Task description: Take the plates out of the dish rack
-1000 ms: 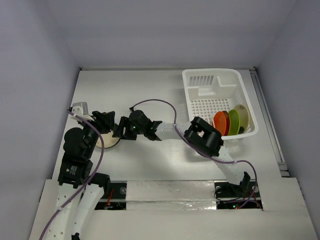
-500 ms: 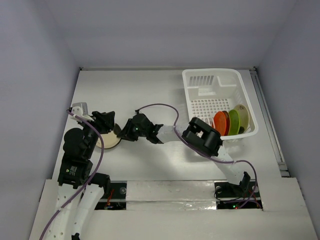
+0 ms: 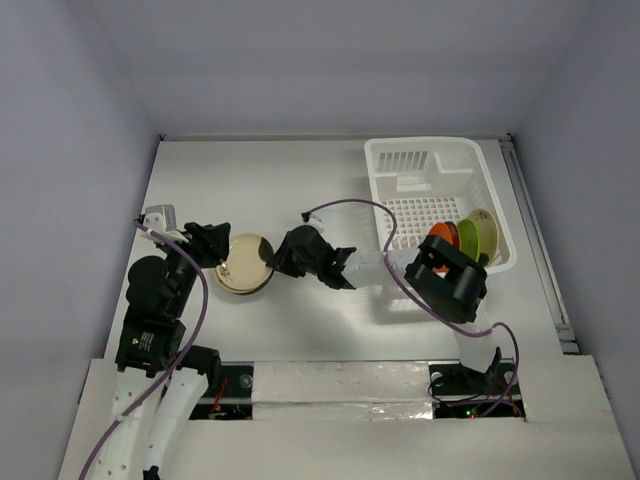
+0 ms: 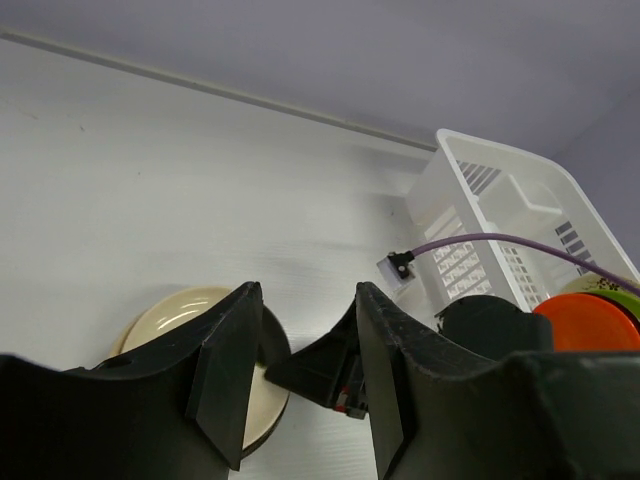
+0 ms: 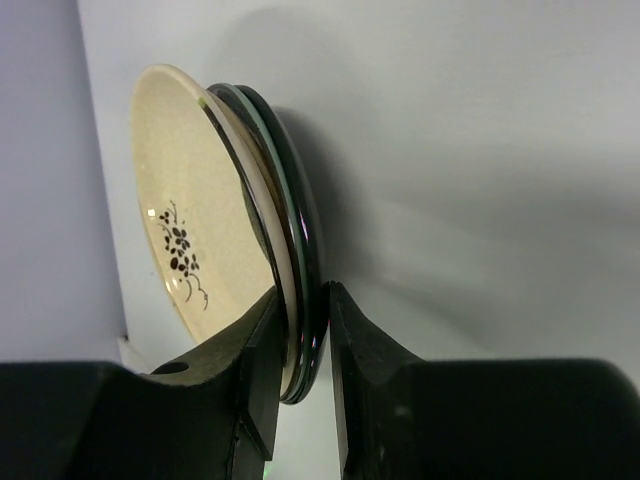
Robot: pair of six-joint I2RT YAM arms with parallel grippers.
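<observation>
A cream plate with a dark flower print [image 3: 243, 263] lies on top of a dark teal plate [image 5: 308, 250] on the table, left of centre. My right gripper [image 3: 281, 262] is at the stack's right edge. In the right wrist view its jaws [image 5: 302, 290] are closed on the rims of both plates. My left gripper [image 3: 212, 245] is open and empty just left of the stack [image 4: 170, 318]. The white dish rack [image 3: 405, 165] stands at the back right. It holds an orange-red plate [image 3: 441, 243], a yellow-green plate [image 3: 467, 243] and a pale tan plate [image 3: 486, 231], all on edge.
The right arm's purple cable [image 3: 345, 205] loops over the table between the stack and the rack. The rack [image 4: 500, 195] and the orange-red plate [image 4: 590, 320] also show at the right of the left wrist view. Grey walls enclose the table.
My right gripper has moved to the right, away from the left gripper. The plate stack it was covering now shows in full and sits slightly further right. The left arm has not moved.
</observation>
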